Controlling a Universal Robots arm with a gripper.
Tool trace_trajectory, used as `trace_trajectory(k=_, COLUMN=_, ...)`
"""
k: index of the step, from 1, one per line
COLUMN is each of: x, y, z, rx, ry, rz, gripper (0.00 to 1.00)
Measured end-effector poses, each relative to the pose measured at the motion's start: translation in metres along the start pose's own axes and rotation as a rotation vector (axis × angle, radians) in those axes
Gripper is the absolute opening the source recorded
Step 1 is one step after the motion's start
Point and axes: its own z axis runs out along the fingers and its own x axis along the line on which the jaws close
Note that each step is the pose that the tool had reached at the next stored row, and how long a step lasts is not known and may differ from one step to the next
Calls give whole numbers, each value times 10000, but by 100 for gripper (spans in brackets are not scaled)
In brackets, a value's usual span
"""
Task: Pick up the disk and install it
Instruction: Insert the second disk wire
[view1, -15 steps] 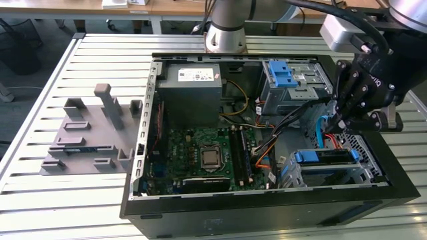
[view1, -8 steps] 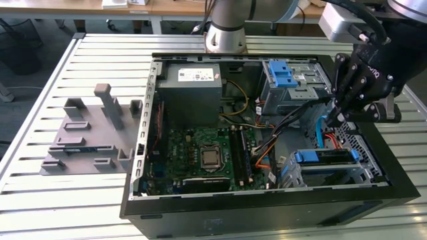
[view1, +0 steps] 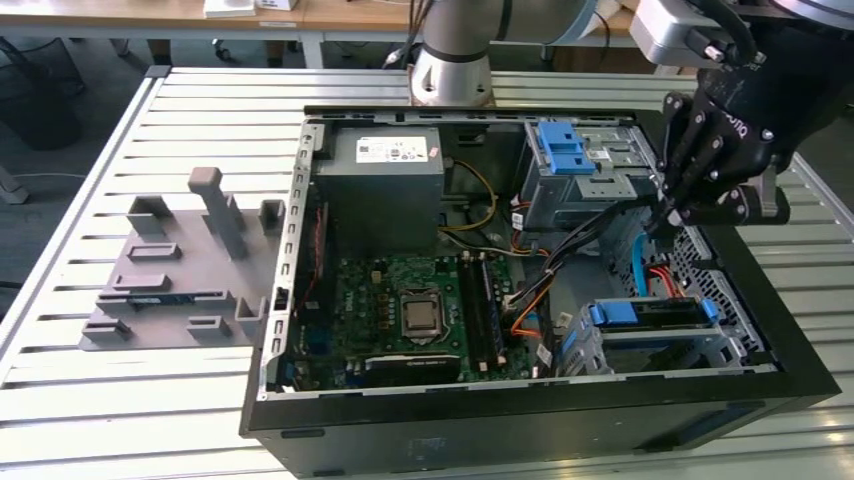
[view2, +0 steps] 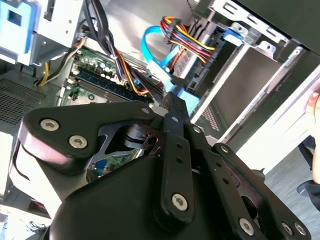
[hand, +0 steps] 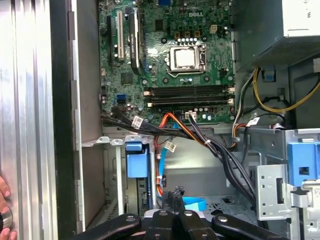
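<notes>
- The install step is judged to be in hand: the gripper (view1: 671, 212) is lowered inside the open case (view1: 534, 420), at the exterior view's right, between the upper drive cage (view1: 587, 165) and the lower bay (view1: 654, 330).
- The disk (view1: 650, 313) is seen seated in that lower bay, its blue frame facing up, just below the gripper and apart from it.
- In the first wrist view the fingertips (hand: 176, 196) are seen drawn close together beside a blue cable end (hand: 194, 203); in the second wrist view the same blue cable (view2: 162, 67) runs to the tips (view2: 176, 102). Whether the connector is actually clamped cannot be told.
- What is left is judged to be fine work: the connector has to be lined up squarely with the disk's port, among crowded wires (hand: 220, 150), without snagging them.
- The arm (view1: 454, 50) reaches over the case's far wall, wrist bent downward, fingers pointing into the case.
- The case rests on the slatted bench (view1: 107, 400).
</notes>
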Motion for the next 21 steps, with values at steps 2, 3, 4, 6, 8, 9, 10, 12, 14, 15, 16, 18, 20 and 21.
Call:
trace_trajectory(k=2, x=-25, y=2, z=0, rx=0, ry=3, rz=0, gripper=11)
trace_trajectory(k=3, x=-27, y=2, z=1, rx=0, ry=6, rz=0, gripper=11)
trace_trajectory(k=4, x=-29, y=2, z=1, rx=1, ry=16, rz=0, gripper=11)
trace_trajectory(k=6, x=-34, y=2, z=9, rx=2, ry=29, rz=1, gripper=11)
trace_trajectory(k=8, x=-40, y=2, z=17, rx=2, ry=37, rz=1, gripper=11)
trace_trajectory(k=9, x=-44, y=2, z=20, rx=3, ry=39, rz=1, gripper=11)
trace_trajectory(k=10, x=-47, y=2, z=25, rx=3, ry=37, rz=0, gripper=18)
trace_trajectory(k=12, x=-53, y=1, z=33, rx=3, ry=38, rz=1, gripper=18)
trace_trajectory(k=14, x=-59, y=1, z=40, rx=3, ry=42, rz=2, gripper=18)
trace_trajectory(k=15, x=-62, y=1, z=44, rx=3, ry=45, rz=2, gripper=18)
trace_trajectory(k=16, x=-66, y=1, z=46, rx=4, ry=51, rz=2, gripper=18)
trace_trajectory(k=18, x=-72, y=0, z=51, rx=5, ry=75, rz=2, gripper=19)
trace_trajectory(k=20, x=-78, y=0, z=57, rx=8, ry=125, rz=2, gripper=25)
trace_trajectory(k=21, x=-81, y=0, z=61, rx=10, ry=150, rz=3, gripper=25)
